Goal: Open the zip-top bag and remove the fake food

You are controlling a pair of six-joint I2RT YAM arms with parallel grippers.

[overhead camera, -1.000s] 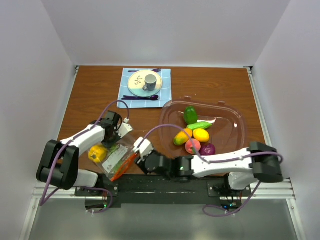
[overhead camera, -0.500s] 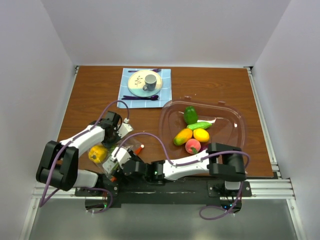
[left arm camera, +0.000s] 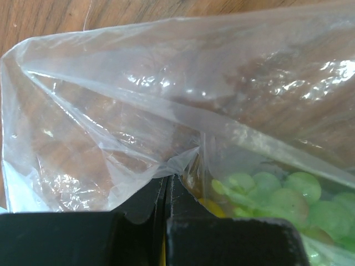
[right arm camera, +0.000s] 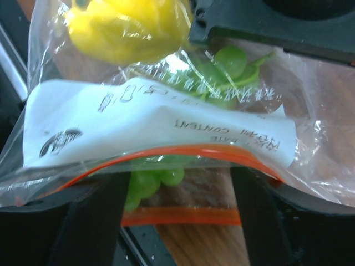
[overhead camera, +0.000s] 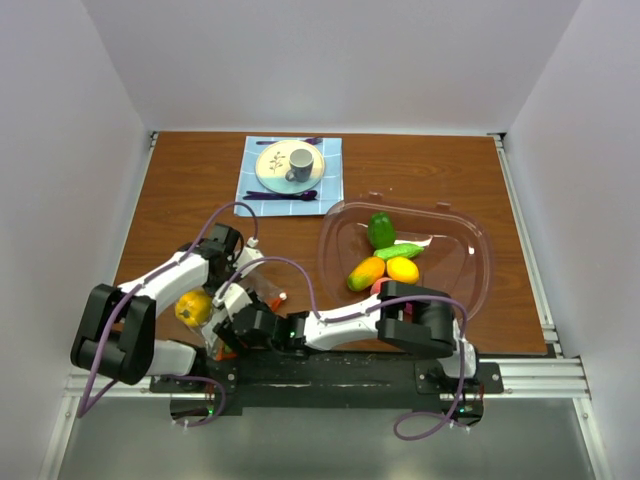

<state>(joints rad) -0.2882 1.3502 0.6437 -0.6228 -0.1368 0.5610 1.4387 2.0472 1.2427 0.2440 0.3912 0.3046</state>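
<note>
Step in hand: reaching into the open bag for the grapes. The clear crinkly zip-top bag (right arm camera: 161,124) with orange-red zipper strip is lying near-left on the brown wooden table (overhead camera: 180,190). A fold of its plastic is pinched in the fully closed left gripper (left arm camera: 166,183). The right gripper (right arm camera: 177,185) is spread wide, zipper edge btwn its fingers; contact can't be told. Next, prob.: the grapes to be clamped and pulled out. Only the right wrist view shows the strips parted, w/ green grape bunch (right arm camera: 152,177) and yellow fake fruit (right arm camera: 127,27) behind the plastic. Only the top view shows other fake food (overhead camera: 385,255) in the clear pinkish plastic bowl (overhead camera: 472,238), right.
</note>
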